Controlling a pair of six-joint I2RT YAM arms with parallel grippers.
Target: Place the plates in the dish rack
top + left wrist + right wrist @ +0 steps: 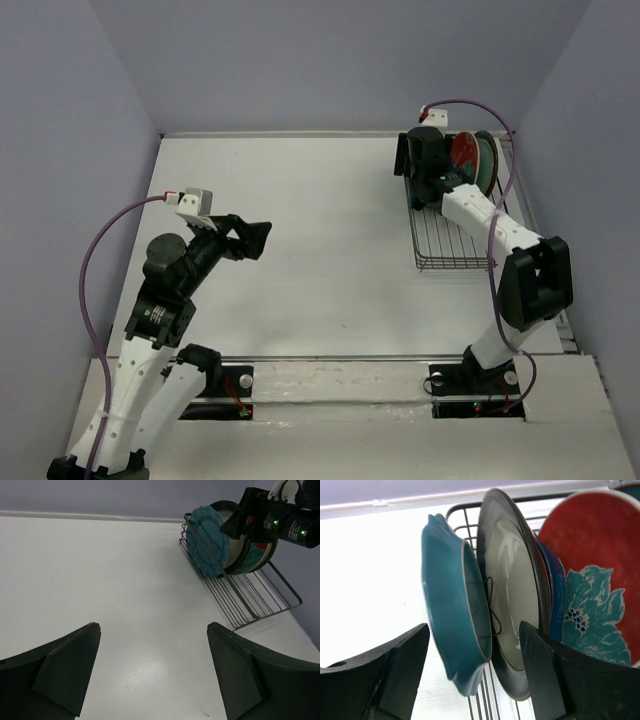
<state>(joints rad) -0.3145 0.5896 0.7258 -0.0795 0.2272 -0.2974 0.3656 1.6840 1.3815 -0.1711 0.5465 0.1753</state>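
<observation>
The black wire dish rack (pixel 452 243) stands at the far right of the table. Several plates stand upright at its far end: a scalloped teal plate (pixel 451 615) nearest, then a cream plate with a dark rim (pixel 512 600), a navy plate (pixel 556 595) and a red-and-teal floral plate (pixel 592 575). My right gripper (pixel 472 675) is open, its jaws apart on either side of the teal and cream plates' lower edges, gripping nothing. In the top view it (pixel 412 172) is at the rack's far left corner. My left gripper (pixel 152 670) is open and empty above bare table, far left of the rack (pixel 250 597).
The near half of the rack (pixel 450 250) holds nothing. A purple cable (pixel 500 130) loops over the rack from the right wrist. Grey walls enclose the table on three sides; the rack sits close to the right wall.
</observation>
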